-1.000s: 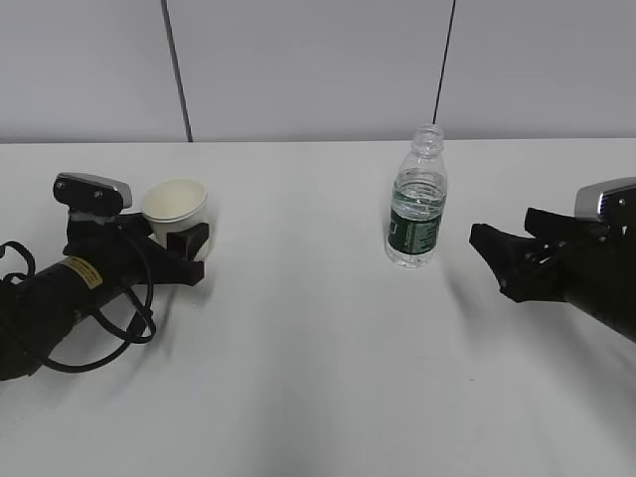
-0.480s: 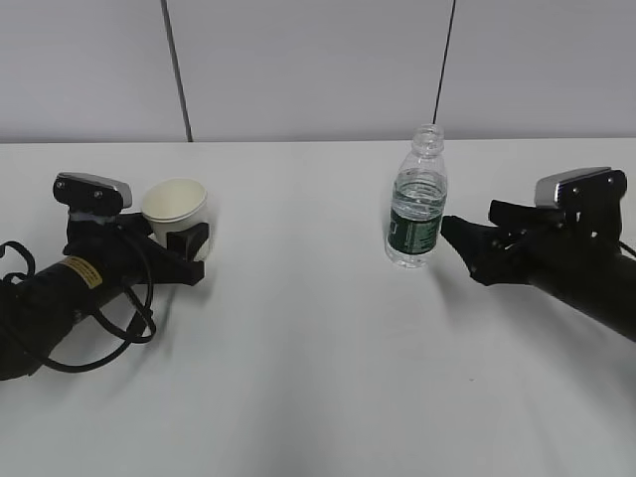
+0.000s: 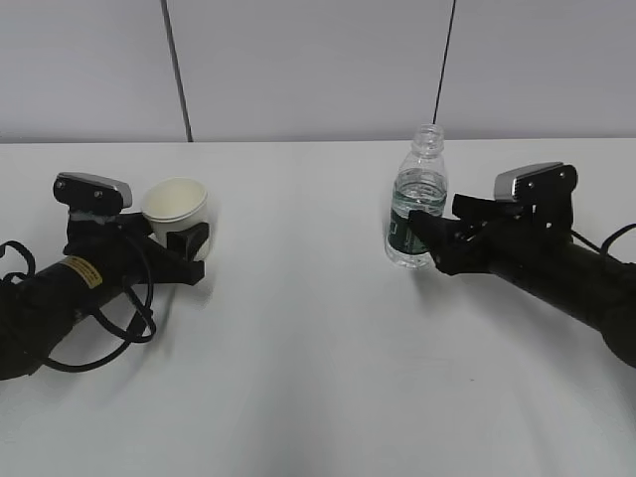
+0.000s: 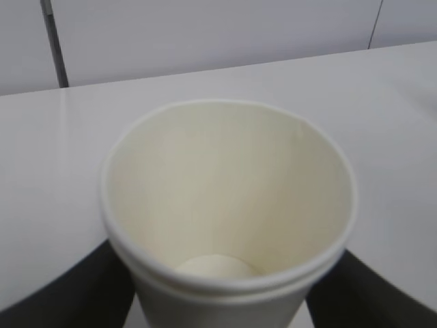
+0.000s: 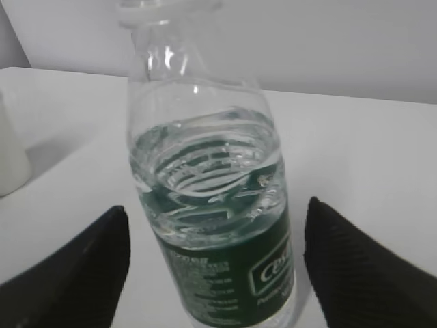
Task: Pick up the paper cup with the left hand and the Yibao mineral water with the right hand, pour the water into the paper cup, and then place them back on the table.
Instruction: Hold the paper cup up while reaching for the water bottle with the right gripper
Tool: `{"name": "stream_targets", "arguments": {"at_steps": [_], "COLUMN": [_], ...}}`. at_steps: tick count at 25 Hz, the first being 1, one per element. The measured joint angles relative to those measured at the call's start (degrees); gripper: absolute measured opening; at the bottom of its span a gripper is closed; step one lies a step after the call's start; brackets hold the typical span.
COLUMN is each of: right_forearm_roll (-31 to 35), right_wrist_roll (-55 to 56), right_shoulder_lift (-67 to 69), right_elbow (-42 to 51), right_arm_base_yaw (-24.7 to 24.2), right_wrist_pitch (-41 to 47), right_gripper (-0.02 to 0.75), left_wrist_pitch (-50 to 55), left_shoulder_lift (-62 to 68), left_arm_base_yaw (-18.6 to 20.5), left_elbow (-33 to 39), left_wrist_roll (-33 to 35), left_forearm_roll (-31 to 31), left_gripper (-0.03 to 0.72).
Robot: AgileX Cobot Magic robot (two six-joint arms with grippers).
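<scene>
Left pincer (image 3: 184, 238) around paper cup (image 3: 176, 209) (upright).

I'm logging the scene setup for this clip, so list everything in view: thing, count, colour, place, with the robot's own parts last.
paper cup: one, cream-white, empty, upright on the left of the table, between the left fingers.
Yibao mineral water: one, clear ribbed bottle with dark green label, uncapped, upright right of centre, partly filled with water.
table: one, white, fills the foreground.
wall: pale grey panels with dark seams, behind the table.
left hand: one black arm with yellow sticker and loose cables, low on the left; jaws against the cup's sides.
right hand: one black arm, on the right; jaws open on either side of the bottle, not yet closed on it.
</scene>
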Motion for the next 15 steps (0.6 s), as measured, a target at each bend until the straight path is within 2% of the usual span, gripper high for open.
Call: {"name": "stream_targets", "arguments": {"at_steps": [8,15], "right_forearm_roll": [1.6,0.3], "right_wrist_roll": [-0.5,-0.9], "right_shoulder_lift": [1.3,1.4], "right_elbow": [-2.1,-3.8], "right_arm_base_yaw": [0.6,0.8], "right_wrist_pitch": [0.0,0.0], "right_gripper": [0.588,0.588], "left_wrist_pitch": [0.0,0.0], "left_shoulder_lift": [0.0,0.0], "left_arm_base_yaw": [0.0,0.0], "left_elbow": [0.0,0.0], "left_wrist_roll": [0.0,0.0], "left_forearm_roll": [0.0,0.0], "left_gripper": [0.451,0.451]}}
